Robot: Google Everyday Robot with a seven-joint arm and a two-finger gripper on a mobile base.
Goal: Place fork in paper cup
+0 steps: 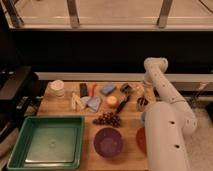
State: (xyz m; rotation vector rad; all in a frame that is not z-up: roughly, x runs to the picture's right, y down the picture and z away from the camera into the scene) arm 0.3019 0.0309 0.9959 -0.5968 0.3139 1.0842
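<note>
One gripper (142, 101) hangs over the table (60, 107) at its right side, jaws spread apart. The paper cup (57, 88) stands far left.

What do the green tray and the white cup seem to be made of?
Tray: probably plastic, an even green with a slight gloss. Cup: likely paper, matte white. The gripper hangs over the right end of the table.

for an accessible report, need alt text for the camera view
A white robot arm reaches from the lower right over a wooden table, its gripper low at the table's right side. A white paper cup sits far left, with an orange fruit, grapes, a purple bowl and a green tray nearer.
</note>
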